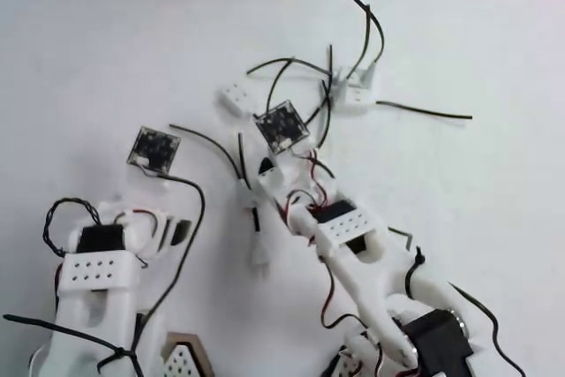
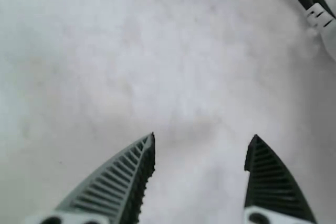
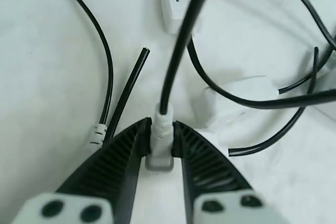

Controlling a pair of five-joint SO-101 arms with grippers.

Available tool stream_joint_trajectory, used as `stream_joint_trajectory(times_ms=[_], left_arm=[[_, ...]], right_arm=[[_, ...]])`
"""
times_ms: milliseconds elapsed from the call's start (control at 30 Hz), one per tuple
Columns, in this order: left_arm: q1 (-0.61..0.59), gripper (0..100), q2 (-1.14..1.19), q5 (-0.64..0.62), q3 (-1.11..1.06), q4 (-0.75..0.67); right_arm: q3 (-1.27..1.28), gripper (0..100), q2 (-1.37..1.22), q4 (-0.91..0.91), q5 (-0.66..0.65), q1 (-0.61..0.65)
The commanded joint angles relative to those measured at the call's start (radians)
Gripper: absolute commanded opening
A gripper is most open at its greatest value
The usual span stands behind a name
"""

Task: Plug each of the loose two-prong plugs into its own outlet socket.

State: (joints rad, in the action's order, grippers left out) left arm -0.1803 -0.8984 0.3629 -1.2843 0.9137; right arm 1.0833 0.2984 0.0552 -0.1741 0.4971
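So the white plug [image 3: 159, 150] sits around the middle of the tabletop [image 1: 106, 59], black cord trailing off it, pinched tight between the right gripper's [image 3: 161, 123] jaws. An outlet socket [image 3: 178, 1] lies just ahead. The left gripper [image 2: 203, 137] is spread wide over plain white surface toward the near left corner.

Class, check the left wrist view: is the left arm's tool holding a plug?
No, the left tool stands open above the white table, with nothing in its grip.
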Motion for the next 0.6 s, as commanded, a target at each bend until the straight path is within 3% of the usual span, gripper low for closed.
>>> stream_joint_trajectory(times_ms=[0, 567], left_arm=[[-0.008, 28, -0.024, 0.002, 0.002, -0.023], [-0.007, 28, -0.022, 0.002, 0.000, -0.023]], right_arm=[[0.009, 1.7, 0.045, -0.059, 0.006, 0.013], [0.063, 1.7, -0.122, -0.277, -0.002, 0.005]])
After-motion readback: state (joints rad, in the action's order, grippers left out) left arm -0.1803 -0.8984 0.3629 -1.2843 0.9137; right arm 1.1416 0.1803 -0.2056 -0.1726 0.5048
